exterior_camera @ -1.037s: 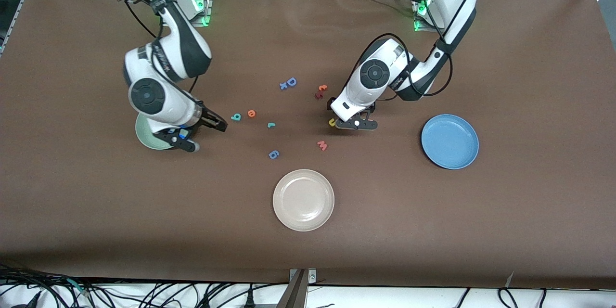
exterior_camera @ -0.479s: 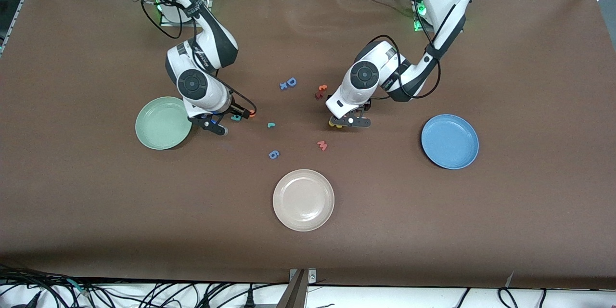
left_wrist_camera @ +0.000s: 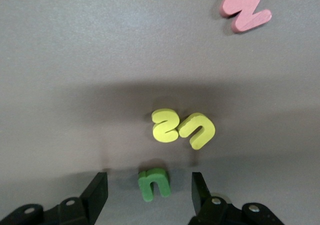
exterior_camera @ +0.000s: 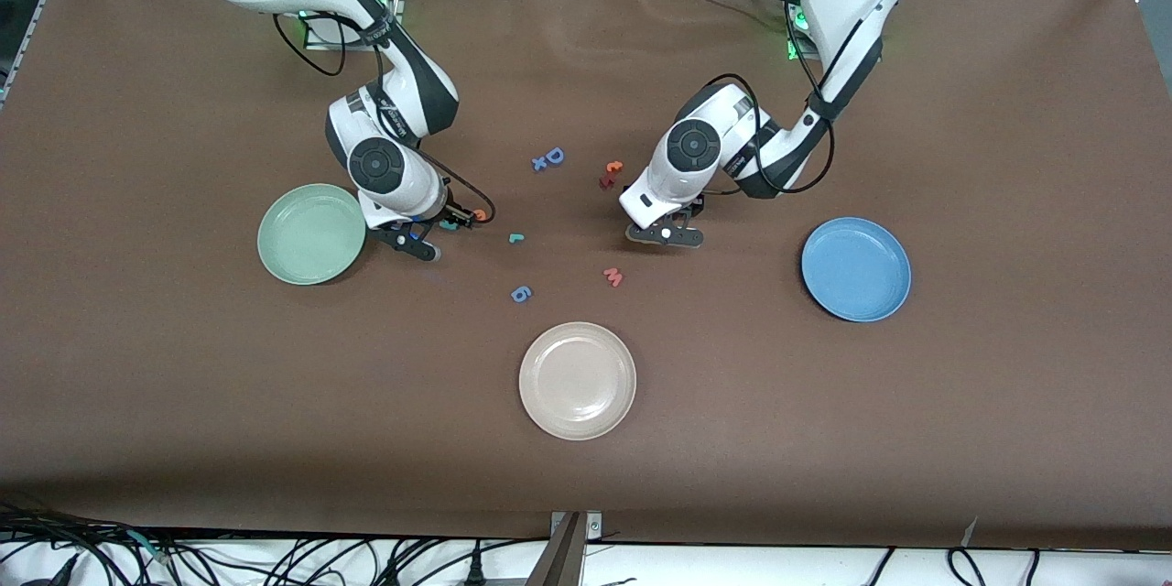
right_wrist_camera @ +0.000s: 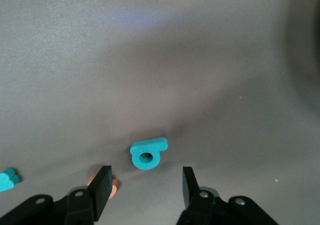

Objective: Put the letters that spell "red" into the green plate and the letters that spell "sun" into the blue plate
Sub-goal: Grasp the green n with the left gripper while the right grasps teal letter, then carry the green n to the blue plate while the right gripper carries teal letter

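Observation:
My right gripper (right_wrist_camera: 145, 187) hangs open low over the table beside the green plate (exterior_camera: 302, 243). The teal "d" (right_wrist_camera: 147, 153) lies just ahead of its fingertips, touching neither. The orange "e" (right_wrist_camera: 114, 186) peeks out by one finger. The teal "r" (exterior_camera: 516, 238) lies apart, toward the left arm's end. My left gripper (left_wrist_camera: 149, 195) is open astride the olive-green "n" (left_wrist_camera: 155, 184) without touching it. The yellow "s" (left_wrist_camera: 165, 125) and "u" (left_wrist_camera: 197, 130) lie together just past it. The blue plate (exterior_camera: 856, 268) holds nothing.
A cream plate (exterior_camera: 577, 380) sits nearest the front camera. A pink "w" (exterior_camera: 613, 276) and a blue "6" shape (exterior_camera: 520, 294) lie between it and the grippers. A blue "D" with an "x" (exterior_camera: 549, 158) and a red and orange pair (exterior_camera: 610, 174) lie nearer the bases.
The right arm swung off the green plate to the "d" and "e". The left gripper shifted slightly over the yellow letters. Both grippers' fingers have narrowed.

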Robot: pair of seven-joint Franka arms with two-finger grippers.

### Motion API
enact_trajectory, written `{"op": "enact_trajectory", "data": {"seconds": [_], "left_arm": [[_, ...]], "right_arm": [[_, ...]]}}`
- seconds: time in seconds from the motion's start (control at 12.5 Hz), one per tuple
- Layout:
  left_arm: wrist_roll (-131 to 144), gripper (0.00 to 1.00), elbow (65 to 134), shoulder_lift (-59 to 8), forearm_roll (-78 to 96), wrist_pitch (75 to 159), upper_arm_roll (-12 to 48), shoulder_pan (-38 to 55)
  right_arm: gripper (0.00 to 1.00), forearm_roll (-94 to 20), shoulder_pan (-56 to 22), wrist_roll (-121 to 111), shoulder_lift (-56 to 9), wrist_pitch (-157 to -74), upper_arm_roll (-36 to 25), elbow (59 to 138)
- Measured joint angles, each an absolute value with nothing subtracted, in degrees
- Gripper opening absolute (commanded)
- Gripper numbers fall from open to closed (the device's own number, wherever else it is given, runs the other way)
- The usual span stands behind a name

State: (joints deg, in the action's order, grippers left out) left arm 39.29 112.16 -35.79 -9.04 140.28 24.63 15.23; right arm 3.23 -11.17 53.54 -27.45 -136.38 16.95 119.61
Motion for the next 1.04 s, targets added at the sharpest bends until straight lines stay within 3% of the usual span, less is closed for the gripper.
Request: {"op": "enact_trajectory", "data": {"seconds": [0.08,0.32,0.56,0.64,1.04], "left_arm": [[39.29,0.46,112.16,-36.13,-9.04,140.71,24.63,15.25],[39.53,0.45,112.13,-36.27,-9.06,140.90,24.63,15.21],[39.91,0.09,112.13,-36.26,-9.08,140.81,24.63,15.24],[40.00,0.05,112.13,-36.23,-9.08,140.78,24.65,15.24],[41.18,0.03,111.39,-34.73,-9.08,135.71,24.80,15.33]], "right_arm": [[0.65,3.25,-11.17,53.54,-27.54,-136.86,16.89,119.87],[0.65,3.27,-11.18,53.54,-27.62,-139.00,16.89,121.24],[0.65,3.31,-11.18,53.54,-27.76,-139.36,16.89,121.50],[0.65,3.32,-11.18,53.54,-27.86,-139.48,16.89,121.50],[0.65,4.08,-11.18,53.54,-28.27,-140.68,16.49,121.58]]}}
